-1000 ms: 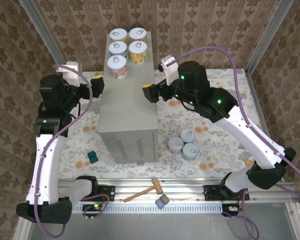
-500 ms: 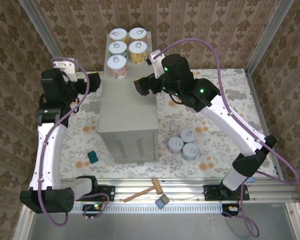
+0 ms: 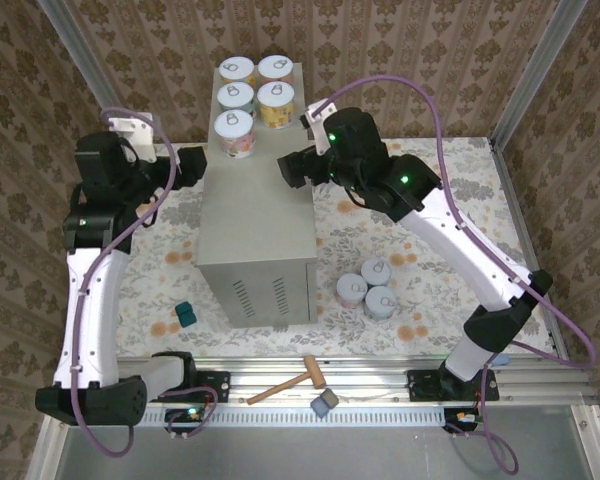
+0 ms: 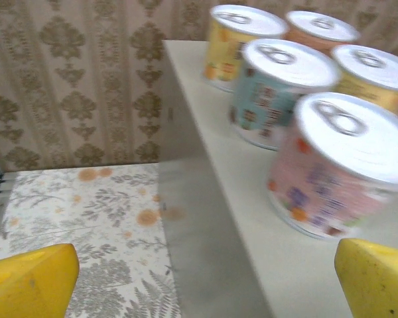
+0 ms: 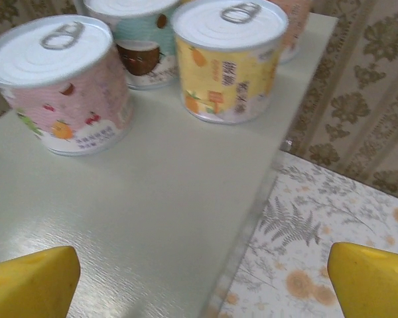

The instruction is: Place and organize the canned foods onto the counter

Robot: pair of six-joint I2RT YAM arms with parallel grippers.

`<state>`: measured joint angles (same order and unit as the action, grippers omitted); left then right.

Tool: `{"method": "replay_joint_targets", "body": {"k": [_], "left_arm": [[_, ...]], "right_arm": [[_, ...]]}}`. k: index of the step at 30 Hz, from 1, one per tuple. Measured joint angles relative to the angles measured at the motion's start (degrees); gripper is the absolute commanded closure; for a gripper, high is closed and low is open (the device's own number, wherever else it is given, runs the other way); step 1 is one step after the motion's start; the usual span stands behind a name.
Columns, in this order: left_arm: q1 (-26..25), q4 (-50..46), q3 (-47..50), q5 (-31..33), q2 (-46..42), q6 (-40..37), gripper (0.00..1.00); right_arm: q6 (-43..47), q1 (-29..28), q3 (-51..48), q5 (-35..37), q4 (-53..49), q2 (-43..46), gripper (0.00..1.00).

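Standing on the counter [image 3: 255, 215], five cans [image 3: 236, 95] cluster at its far end, while three more cans [image 3: 380, 300] sit just right of its near end. The left gripper [image 3: 192, 167] hangs off its left edge and the right gripper [image 3: 292, 168] over its right edge, both spread wide and empty.

The counter [image 3: 255, 215] is beige-grey, the floor [image 3: 430, 320] floral-patterned.

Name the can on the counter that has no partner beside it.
The pink-labelled can, frontmost on the counter; the other four stand in pairs behind it.
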<state>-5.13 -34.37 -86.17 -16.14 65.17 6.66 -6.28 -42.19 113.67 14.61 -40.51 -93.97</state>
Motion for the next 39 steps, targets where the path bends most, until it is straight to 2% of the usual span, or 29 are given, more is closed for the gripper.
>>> {"method": "replay_joint_targets", "body": {"k": [5,10,15,21,30,39], "left_arm": [[-5.99,-8.22,-5.9,-4.28,-1.27,-1.95,0.0],[-14.93,-13.62,-10.64,-8.07,-1.31,-2.64,0.0],[-24.65,-16.63,-12.59,-9.31,-0.76,-2.93,0.0],[-32.28,-17.09,-13.03,-9.33,1.53,-3.48,0.0],[-40.57,-18.69,-15.63,-8.02,5.81,-5.29,0.0],[-43.34,-19.67,-17.11,-6.34,8.79,-6.62,0.0]], "right_arm": [[-0.46,2.05,-7.34,2.03,-0.72,6.51,0.02],[-2.78,4.28,-16.61,4.15,-1.79,14.97,0.02],[-6.73,5.33,-24.79,6.47,-4.37,21.57,0.0],[-13.07,6.19,-35.91,7.74,-6.64,24.98,0.0],[-23.52,7.23,-49.99,7.72,-6.29,21.88,0.0],[-31.98,7.34,-55.67,7.67,0.09,10.6,0.0]]}}
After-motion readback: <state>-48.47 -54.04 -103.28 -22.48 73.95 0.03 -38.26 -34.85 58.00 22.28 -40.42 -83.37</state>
